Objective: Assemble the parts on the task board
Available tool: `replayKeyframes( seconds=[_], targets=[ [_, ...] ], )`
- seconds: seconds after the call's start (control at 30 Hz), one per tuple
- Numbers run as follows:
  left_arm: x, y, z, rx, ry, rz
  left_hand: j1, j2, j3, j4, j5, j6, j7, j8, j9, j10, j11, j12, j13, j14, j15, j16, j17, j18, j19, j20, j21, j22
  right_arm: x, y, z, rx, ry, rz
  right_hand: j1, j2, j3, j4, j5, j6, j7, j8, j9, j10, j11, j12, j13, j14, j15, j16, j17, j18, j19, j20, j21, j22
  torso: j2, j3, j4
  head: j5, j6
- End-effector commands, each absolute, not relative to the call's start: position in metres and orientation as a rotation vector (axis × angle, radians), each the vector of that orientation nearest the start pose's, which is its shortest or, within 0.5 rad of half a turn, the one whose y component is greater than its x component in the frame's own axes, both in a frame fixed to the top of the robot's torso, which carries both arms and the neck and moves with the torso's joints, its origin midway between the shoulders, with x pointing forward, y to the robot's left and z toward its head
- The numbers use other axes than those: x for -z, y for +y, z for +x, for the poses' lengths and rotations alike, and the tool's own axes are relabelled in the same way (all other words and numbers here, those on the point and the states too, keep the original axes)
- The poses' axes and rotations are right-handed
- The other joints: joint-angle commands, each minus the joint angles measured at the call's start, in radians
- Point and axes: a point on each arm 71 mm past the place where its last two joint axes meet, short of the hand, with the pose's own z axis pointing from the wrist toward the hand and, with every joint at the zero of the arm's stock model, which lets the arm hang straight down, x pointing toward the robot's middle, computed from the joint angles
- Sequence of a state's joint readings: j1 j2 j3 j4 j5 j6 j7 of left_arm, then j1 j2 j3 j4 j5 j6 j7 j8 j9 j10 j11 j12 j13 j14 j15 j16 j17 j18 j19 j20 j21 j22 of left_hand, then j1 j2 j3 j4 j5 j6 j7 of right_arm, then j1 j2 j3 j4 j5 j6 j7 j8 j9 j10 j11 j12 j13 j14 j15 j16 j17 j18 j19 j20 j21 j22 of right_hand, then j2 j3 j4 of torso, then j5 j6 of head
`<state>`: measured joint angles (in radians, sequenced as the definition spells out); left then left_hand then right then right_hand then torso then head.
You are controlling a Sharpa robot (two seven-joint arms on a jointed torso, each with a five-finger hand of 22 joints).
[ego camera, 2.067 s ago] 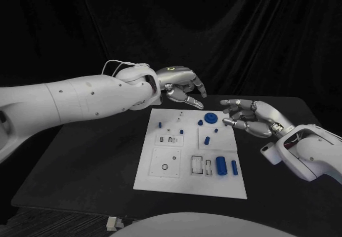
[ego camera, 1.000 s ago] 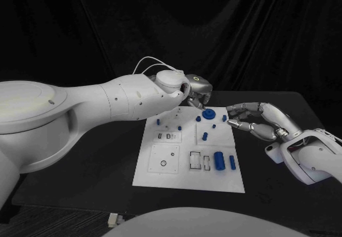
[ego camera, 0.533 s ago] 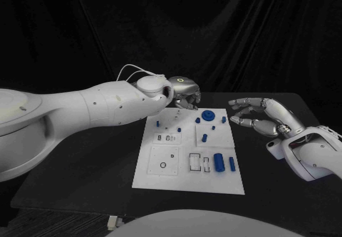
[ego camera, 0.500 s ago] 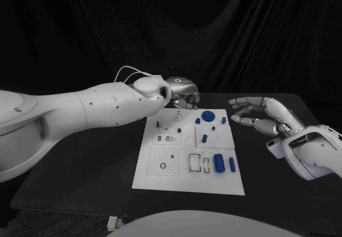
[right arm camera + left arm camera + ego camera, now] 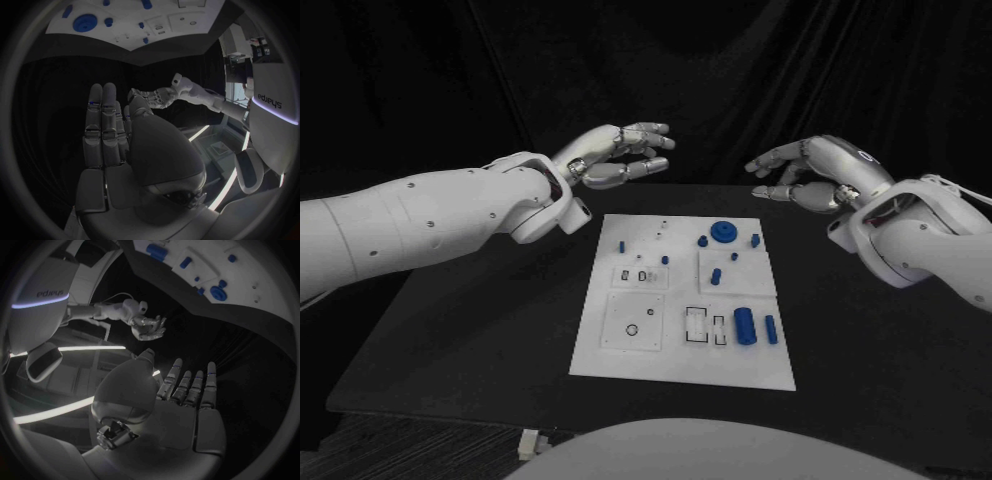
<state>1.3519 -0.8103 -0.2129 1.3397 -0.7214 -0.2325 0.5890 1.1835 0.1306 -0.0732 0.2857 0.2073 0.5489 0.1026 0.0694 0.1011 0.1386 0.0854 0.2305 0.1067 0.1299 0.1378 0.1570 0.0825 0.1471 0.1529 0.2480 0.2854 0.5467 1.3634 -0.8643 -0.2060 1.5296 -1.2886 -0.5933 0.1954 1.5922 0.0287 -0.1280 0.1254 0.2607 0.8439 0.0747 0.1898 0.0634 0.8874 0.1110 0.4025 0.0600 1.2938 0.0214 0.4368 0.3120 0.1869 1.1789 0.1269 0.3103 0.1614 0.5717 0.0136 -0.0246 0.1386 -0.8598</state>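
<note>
Hovering above the bench's far left side, the left hand holds nothing, its fingers loosely spread. Between the hands, the task board lies flat mid-bench; several small blue parts stand in its far half, a round blue part among them, while two blue cylinders lie loose nearer, beside unfilled outlines. Assembly looks barely begun. The right hand hangs empty, fingers apart.
</note>
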Motion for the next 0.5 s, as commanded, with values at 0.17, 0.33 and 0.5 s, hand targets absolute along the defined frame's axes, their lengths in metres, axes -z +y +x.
replayKeyframes(
  seconds=[0.17, 0.33, 0.5],
  targets=[
    [0.141, 0.233, 0.490, 1.701, 1.293, -0.254, 0.052, 0.057, -0.098, 0.007, 0.008, 0.007, 0.009, -0.017, -0.035, -0.008, 0.000, 0.022, -0.052, -0.035, -0.019, -0.061, -0.040, 0.031, -0.015, 0.018, -0.065, -0.063, 0.152, -0.184, 0.500, -0.611, 1.457, -0.559, 0.039, -0.059, 0.145, -0.005, -0.047, 0.059, -0.031, -0.013, 0.020, 0.103, -0.028, -0.111, 0.004, 0.021, -0.017, -0.033, 0.043, -0.006, -0.019, -0.018, 0.050, 0.057, -0.007, -0.0044, 0.0069, -0.019, -0.013],
    [0.141, 0.235, 0.485, 1.709, 1.276, -0.267, 0.111, 0.083, -0.125, 0.006, 0.078, 0.061, 0.032, -0.009, -0.038, 0.015, 0.031, 0.077, -0.061, 0.013, 0.014, -0.034, -0.039, 0.031, -0.049, 0.031, -0.108, -0.121, 0.154, -0.179, 0.505, -0.574, 1.466, -0.644, 0.010, -0.108, 0.221, 0.023, -0.094, 0.065, -0.067, -0.051, 0.023, 0.130, -0.041, -0.159, 0.005, -0.115, -0.002, -0.061, 0.077, -0.032, -0.109, -0.002, 0.045, 0.080, 0.011, -0.0227, 0.0189, -0.030, -0.011],
    [0.141, 0.238, 0.482, 1.703, 1.258, -0.271, 0.136, 0.092, -0.136, 0.006, 0.124, 0.086, 0.036, -0.007, -0.038, 0.033, 0.038, 0.109, -0.059, 0.040, 0.025, -0.004, -0.042, 0.034, -0.052, 0.034, -0.113, -0.124, 0.152, -0.178, 0.502, -0.540, 1.392, -0.735, -0.025, -0.150, 0.279, 0.023, -0.117, 0.032, -0.123, -0.087, 0.030, 0.096, -0.073, -0.158, 0.035, -0.137, -0.026, -0.017, 0.126, -0.010, 0.020, -0.041, 0.220, 0.209, 0.036, -0.0437, 0.0366, -0.047, 0.011]
  ],
)
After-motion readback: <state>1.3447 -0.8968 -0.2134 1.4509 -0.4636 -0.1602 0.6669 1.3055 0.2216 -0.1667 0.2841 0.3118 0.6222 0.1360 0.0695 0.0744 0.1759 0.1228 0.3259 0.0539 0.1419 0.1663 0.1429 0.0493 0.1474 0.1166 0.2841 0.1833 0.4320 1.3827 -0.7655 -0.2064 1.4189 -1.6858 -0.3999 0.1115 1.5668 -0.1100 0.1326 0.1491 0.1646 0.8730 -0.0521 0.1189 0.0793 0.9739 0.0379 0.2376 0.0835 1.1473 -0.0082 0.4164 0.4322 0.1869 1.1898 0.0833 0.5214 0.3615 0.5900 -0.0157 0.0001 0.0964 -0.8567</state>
